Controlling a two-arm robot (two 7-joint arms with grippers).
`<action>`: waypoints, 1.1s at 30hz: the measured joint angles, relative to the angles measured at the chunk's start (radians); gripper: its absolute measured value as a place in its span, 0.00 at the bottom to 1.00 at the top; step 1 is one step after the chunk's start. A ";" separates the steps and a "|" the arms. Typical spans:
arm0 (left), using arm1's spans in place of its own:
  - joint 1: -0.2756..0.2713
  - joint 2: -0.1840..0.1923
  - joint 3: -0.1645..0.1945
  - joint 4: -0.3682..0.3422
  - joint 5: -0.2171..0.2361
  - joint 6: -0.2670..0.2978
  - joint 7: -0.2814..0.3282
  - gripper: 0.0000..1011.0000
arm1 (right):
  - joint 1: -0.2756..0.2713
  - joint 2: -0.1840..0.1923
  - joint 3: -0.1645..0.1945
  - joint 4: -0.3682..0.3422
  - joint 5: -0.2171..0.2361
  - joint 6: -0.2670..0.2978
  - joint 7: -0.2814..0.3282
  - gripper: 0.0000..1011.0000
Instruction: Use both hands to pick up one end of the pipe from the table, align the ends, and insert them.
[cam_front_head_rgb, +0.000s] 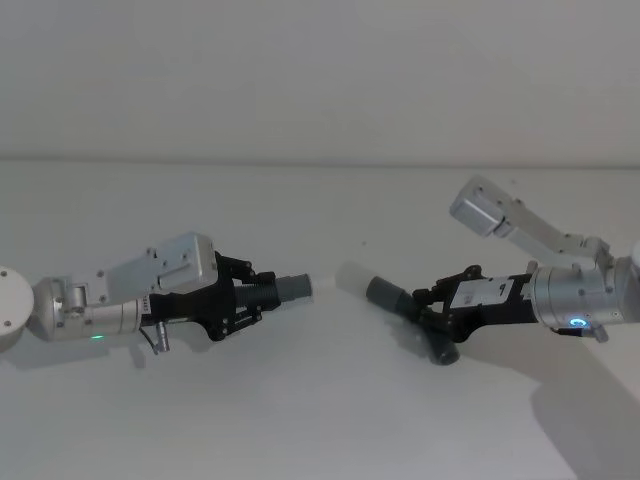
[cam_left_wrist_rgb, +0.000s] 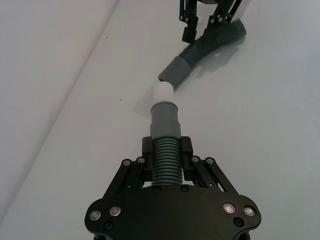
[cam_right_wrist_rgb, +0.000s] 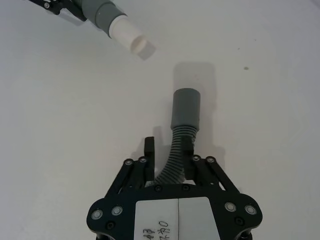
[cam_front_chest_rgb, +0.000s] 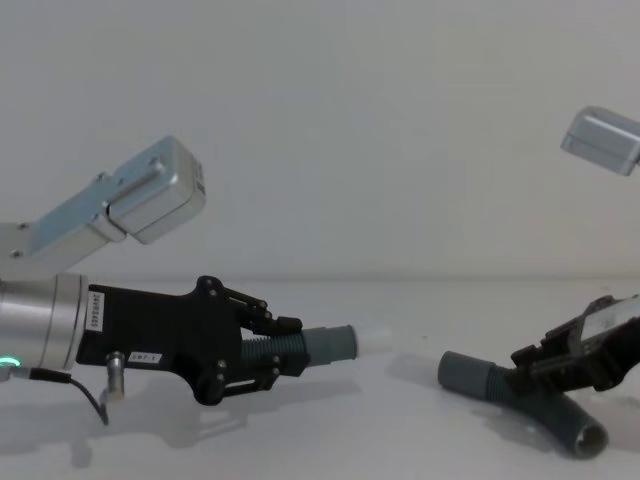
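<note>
Holding a ribbed hose piece (cam_left_wrist_rgb: 166, 165), white-tipped cuff (cam_left_wrist_rgb: 165, 117) forward: left gripper (cam_left_wrist_rgb: 167, 147), clamped, above the table (cam_front_head_rgb: 320, 420), left of centre. The second hose piece (cam_right_wrist_rgb: 186, 107) lies right of centre between the right gripper (cam_right_wrist_rgb: 169, 150)'s parted fingers; the cuffs face each other, apart.

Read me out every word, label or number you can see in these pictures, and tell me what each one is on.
White label on the body of the right pincer: handwritten marks, turned sideways and cut off at the picture's edge, not legible.
Two small white labels on the body of the left pincer: printed text, too small to read.
Nothing else carries text.
</note>
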 joint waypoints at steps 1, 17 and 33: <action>0.000 0.000 -0.001 0.001 0.001 -0.002 -0.001 0.31 | 0.000 0.000 0.000 0.000 0.000 0.001 0.001 0.29; 0.000 -0.006 -0.010 0.010 0.002 -0.014 -0.012 0.31 | 0.002 -0.001 -0.003 0.004 -0.003 0.010 0.013 0.78; 0.001 -0.008 -0.013 0.013 0.000 -0.017 -0.016 0.31 | 0.001 -0.006 0.000 0.012 0.001 0.014 0.017 0.99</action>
